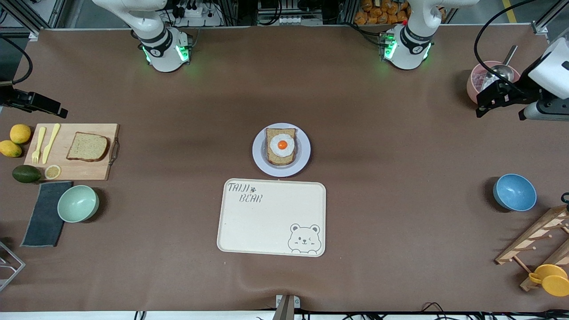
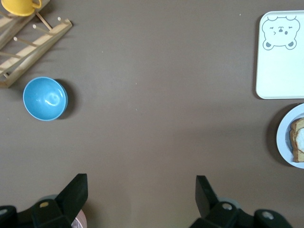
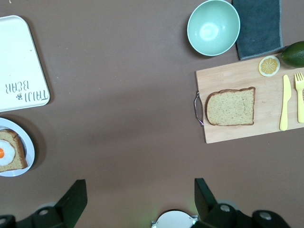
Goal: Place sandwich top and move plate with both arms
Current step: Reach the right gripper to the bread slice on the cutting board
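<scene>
The sandwich top lies flat on a wooden cutting board at the right arm's end of the table; it also shows in the right wrist view. The plate sits mid-table and bears a bread slice with a fried egg. My right gripper hangs open and empty above the table, just off the board's farther edge; its wrist view shows wide-apart jaws. My left gripper hangs open and empty over a pink bowl at the left arm's end.
A cream bear tray lies just nearer the camera than the plate. A green bowl, dark cloth, lemons, an avocado and yellow cutlery surround the board. A blue bowl, a wooden rack and a pink bowl are at the left arm's end.
</scene>
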Motion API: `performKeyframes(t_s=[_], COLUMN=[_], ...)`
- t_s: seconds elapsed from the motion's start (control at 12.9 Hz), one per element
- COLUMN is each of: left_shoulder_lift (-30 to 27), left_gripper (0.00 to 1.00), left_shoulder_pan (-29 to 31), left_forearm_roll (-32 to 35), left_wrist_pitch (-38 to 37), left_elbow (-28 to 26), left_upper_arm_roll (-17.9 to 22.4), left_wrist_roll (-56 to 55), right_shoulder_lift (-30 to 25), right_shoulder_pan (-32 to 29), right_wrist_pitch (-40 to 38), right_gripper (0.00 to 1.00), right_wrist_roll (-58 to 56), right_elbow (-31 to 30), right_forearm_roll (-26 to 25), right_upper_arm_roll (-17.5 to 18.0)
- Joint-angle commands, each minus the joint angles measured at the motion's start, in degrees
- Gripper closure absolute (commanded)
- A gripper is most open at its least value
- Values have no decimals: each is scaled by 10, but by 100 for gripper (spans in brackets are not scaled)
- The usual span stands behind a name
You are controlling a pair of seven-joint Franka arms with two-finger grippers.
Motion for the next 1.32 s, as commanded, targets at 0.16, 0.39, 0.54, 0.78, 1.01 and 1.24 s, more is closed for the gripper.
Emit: performKeyframes(t_s=[0.16, 0.39, 0.54, 0.78, 1.01, 1.24], left_shoulder_lift=[27, 68, 94, 115, 114, 108], left_gripper=[0, 0, 0, 0, 0, 0], left_shoulder_pan=[2, 2, -5, 3, 5, 5], left_forearm_roll=[-23, -48, -55, -93, -95, -96], left_wrist_pitch=[-17, -8, 12, 50, 58, 57], left_elbow=[2, 3, 5, 6, 7, 8], left_upper_arm_roll=[-4, -4, -4, -3, -1, 0], left_wrist_roll=[-6, -2, 28, 59, 68, 70], right_shoulder_lift=[-17, -21, -21, -15, 5, 37], right_shoulder_pan=[-5, -6, -5, -7, -7, -8], right_wrist_pitch=[53, 116, 223, 338, 381, 429], right_gripper=[0, 0, 0, 0, 0, 0], right_wrist_roll=[-77, -124, -211, -265, -287, -378], right_elbow=[-77, -146, -229, -312, -341, -363], right_forearm_roll=[6, 1, 1, -1, -6, -2], right_upper_arm_roll=[-32, -70, -118, -145, -187, -242])
